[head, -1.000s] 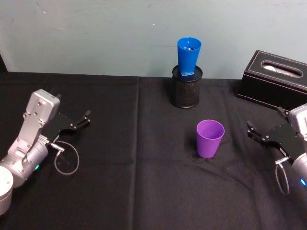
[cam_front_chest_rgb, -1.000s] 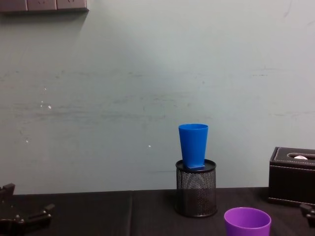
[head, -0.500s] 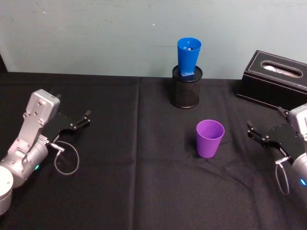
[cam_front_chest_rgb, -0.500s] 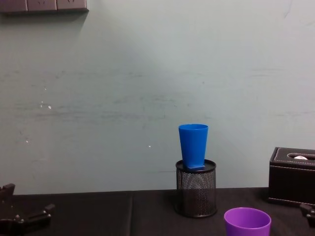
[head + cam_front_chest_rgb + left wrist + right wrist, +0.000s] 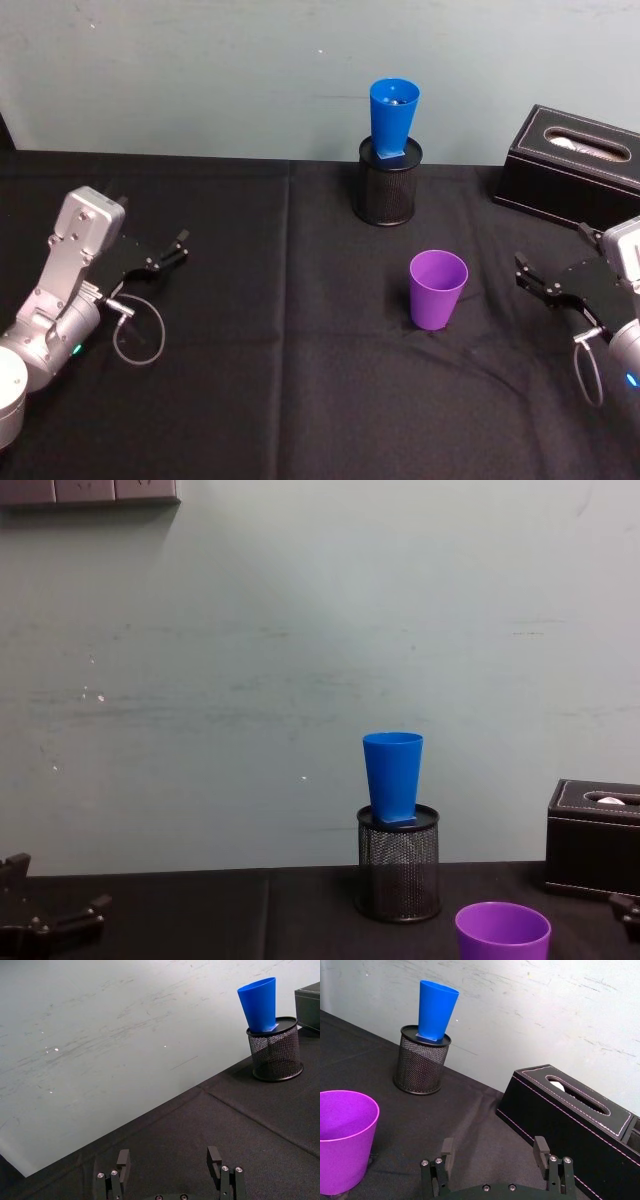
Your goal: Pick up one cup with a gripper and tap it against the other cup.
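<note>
A matte black cloth [image 5: 250,320] covers the table. A boxy, stitched black tissue box [image 5: 570,165] sits at 2 o'clock. The left gripper [image 5: 178,247] rests at 9 o'clock and the right gripper [image 5: 521,272] at 3, both with jaws apart and empty. At 12, a cylindrical black mesh pen holder [image 5: 390,190] carries the smooth, tapered blue cup [image 5: 393,118] on its upturned base. The smooth, tapered purple cup [image 5: 437,290] stands rim-up near centre.

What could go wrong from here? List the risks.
The blue tumbler stands perched on the mesh pen holder; a firm tap could topple it. The purple tumbler stands free; the right gripper, jaws open nearby, could knock it over on approach. The left gripper sits parked, far left.
</note>
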Controlling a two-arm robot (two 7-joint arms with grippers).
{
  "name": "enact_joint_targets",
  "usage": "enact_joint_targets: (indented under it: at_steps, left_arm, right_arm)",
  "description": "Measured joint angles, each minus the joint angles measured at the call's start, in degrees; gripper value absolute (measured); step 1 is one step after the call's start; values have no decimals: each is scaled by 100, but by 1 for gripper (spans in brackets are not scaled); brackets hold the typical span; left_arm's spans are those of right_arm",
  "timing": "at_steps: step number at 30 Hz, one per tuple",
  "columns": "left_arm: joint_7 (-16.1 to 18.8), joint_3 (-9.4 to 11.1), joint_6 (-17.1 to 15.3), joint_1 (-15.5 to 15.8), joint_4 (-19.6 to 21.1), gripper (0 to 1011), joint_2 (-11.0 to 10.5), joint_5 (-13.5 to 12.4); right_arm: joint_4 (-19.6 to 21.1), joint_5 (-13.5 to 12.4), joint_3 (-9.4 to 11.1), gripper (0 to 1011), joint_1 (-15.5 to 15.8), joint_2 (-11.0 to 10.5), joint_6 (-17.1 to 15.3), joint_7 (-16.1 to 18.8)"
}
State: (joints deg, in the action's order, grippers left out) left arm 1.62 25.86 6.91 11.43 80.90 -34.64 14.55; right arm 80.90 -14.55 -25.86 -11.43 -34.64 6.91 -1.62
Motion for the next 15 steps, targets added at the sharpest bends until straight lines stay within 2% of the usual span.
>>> enact_joint_targets:
  at_steps: [15]
  left_arm:
    - [0,0,0,0,0,1005,0,0]
  right_arm:
    - [0,0,0,1003,0,0,0,0]
